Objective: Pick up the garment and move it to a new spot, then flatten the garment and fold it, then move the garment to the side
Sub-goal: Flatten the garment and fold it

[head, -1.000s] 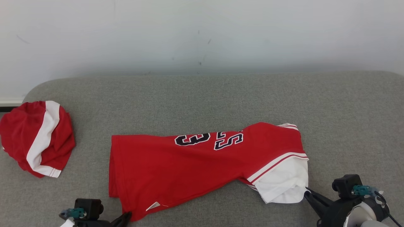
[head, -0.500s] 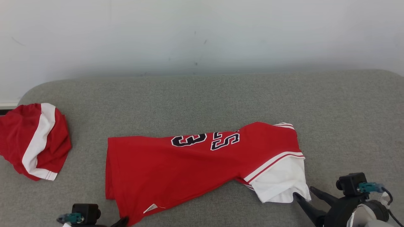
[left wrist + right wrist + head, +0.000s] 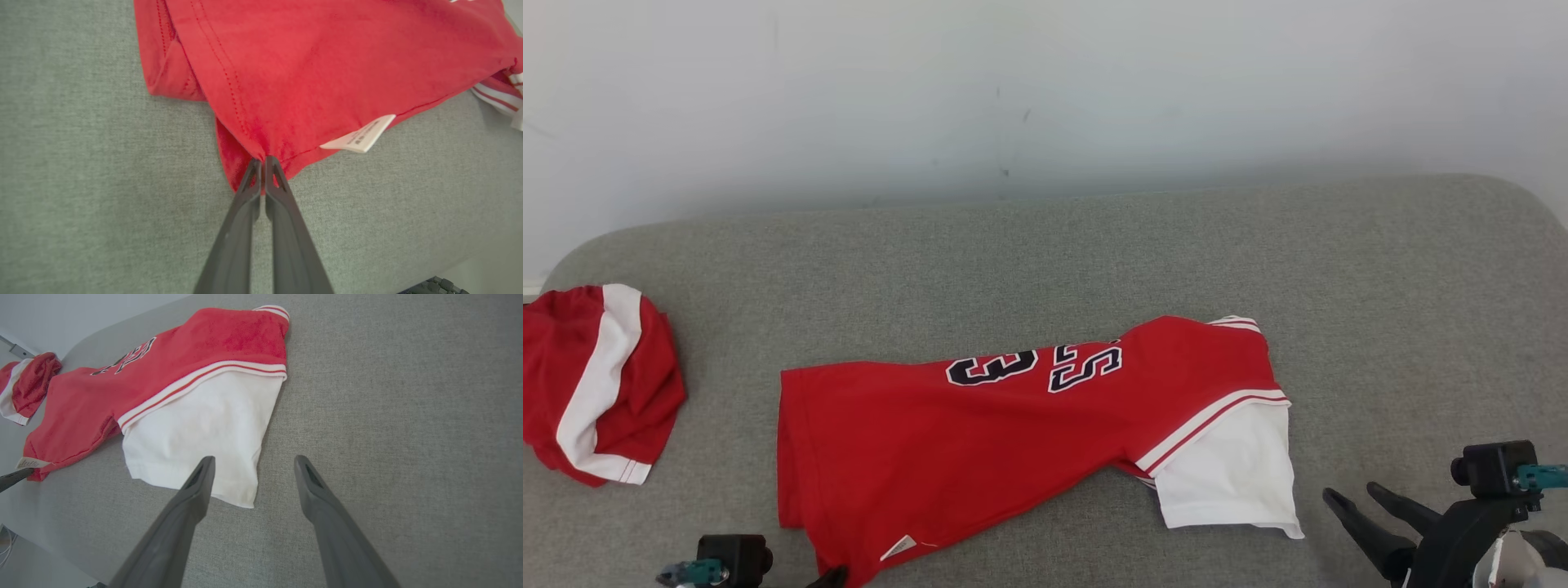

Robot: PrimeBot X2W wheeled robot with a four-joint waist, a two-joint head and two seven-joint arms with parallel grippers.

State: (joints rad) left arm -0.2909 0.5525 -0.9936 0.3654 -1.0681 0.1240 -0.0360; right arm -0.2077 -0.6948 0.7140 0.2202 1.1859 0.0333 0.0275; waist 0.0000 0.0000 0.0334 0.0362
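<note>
At the front edge of the grey couch (image 3: 1045,245), pinched the near hem corner of the red shirt (image 3: 980,441) lying across its middle in the left gripper's (image 3: 262,161) closed fingers, seemingly to pull it flat, and held the right gripper (image 3: 254,458) empty, fingers apart, just beside the white sleeve (image 3: 196,428).

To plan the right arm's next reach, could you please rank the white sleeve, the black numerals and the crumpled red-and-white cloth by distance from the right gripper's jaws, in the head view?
From the right gripper:
1. White fabric sleeve of the red jersey, just to its left.
2. Black printed numerals, mid-jersey, farther left.
3. Crumpled red-and-white cloth, far left of the grey fabric surface.
</note>
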